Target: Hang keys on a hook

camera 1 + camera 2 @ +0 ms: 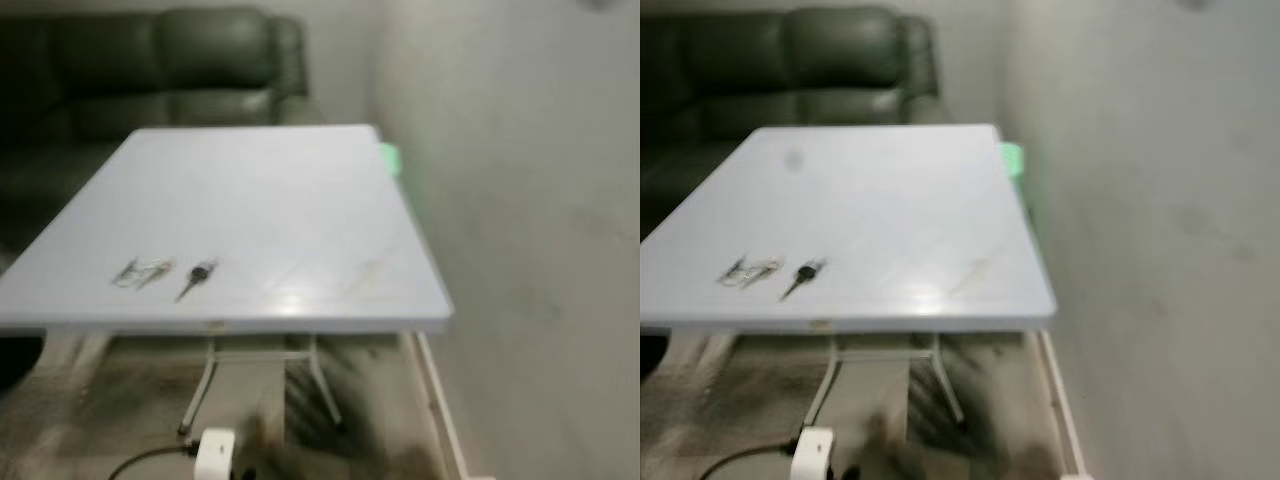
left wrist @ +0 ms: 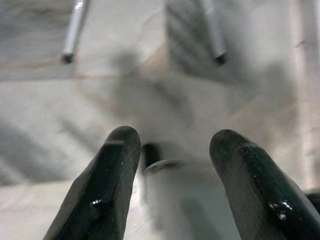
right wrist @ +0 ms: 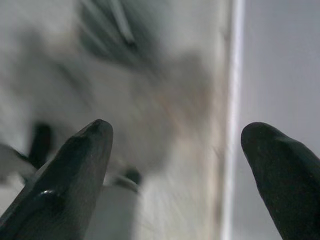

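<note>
Two sets of keys lie near the front left of a pale grey folding table (image 1: 300, 190): a black-headed key (image 1: 197, 277) and, to its left, a silvery bunch of keys (image 1: 141, 271). The same black-headed key (image 1: 803, 277) and silvery bunch (image 1: 750, 271) appear in the right eye view. My left gripper (image 2: 172, 142) hangs open over the floor, with nothing between its fingers. My right gripper (image 3: 177, 132) is also open and empty, low beside the wall's baseboard (image 3: 231, 115). The picture is blurred.
A dark leather sofa (image 1: 150, 70) stands behind the table. A plain wall (image 1: 530, 200) runs along the right, close to the table's right edge, with something green (image 1: 389, 157) between them. Table legs (image 1: 325, 385) and the white top of my left gripper with its cable (image 1: 213, 452) are in view below.
</note>
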You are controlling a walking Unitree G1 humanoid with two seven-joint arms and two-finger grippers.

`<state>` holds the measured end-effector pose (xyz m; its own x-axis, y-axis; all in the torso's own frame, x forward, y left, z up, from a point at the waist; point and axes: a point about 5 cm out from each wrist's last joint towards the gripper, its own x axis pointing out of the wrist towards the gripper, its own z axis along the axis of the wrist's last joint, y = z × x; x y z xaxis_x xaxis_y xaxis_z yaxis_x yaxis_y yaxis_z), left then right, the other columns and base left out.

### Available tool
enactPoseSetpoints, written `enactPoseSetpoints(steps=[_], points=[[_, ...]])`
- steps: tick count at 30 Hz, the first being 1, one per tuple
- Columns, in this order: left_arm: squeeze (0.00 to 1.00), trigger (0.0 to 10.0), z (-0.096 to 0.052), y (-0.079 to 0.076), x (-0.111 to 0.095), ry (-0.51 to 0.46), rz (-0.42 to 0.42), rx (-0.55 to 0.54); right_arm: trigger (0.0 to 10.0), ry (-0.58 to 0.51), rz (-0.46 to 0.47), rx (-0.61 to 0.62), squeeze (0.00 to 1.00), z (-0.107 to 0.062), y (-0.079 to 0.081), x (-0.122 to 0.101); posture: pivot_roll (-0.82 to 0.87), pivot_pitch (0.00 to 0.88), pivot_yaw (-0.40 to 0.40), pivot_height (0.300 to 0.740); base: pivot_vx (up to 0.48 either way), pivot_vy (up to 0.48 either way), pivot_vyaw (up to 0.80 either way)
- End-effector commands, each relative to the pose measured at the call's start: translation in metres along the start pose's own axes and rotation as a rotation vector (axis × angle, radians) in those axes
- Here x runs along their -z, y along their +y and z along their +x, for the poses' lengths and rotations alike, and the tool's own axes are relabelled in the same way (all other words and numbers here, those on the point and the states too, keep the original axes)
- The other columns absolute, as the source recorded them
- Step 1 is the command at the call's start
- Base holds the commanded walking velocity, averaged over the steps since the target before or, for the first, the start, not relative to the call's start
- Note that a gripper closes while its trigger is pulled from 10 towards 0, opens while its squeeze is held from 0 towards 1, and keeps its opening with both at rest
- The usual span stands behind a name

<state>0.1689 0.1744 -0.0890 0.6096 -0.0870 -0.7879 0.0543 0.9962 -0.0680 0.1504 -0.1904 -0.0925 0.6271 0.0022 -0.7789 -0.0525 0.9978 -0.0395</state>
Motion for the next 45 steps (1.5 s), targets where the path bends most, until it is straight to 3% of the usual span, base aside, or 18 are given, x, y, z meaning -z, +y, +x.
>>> enactPoseSetpoints(steps=[1, 5, 21, 45], points=[[0.0, 10.0, 0.0034, -0.0084, -0.0091, -0.029, -0.007, 0.021, 10.0, 0.033, -0.007, 0.01, 0.0, -0.0035, -0.0051, 0.0096, 0.0, 0.0, -0.025, 0.74, 0.0, 0.0, 0.8], [0.0, 10.0, 0.0039, -0.0097, -0.0113, -0.039, -0.015, 0.027, 10.0, 0.021, 0.011, 0.008, 0.0, -0.0036, -0.0052, 0.0088, 0.0, 0.0, -0.027, 0.74, 0.0, 0.0, 0.74], [0.0, 10.0, 0.0049, -0.0118, -0.015, -0.053, -0.039, 0.032, 10.0, 0.008, 0.065, 0.012, 0.0, -0.0038, -0.0064, 0.008, 0.0, 0.0, -0.029, 0.74, 0.0, 0.067, 0.0], [0.0, 10.0, 0.005, -0.0117, -0.0145, -0.052, -0.065, 0.027, 10.0, -0.005, 0.082, 0.006, 0.0, -0.0031, -0.0055, 0.0056, 0.0, 0.0, -0.034, 0.74, 0.0, 0.445, 0.0]])
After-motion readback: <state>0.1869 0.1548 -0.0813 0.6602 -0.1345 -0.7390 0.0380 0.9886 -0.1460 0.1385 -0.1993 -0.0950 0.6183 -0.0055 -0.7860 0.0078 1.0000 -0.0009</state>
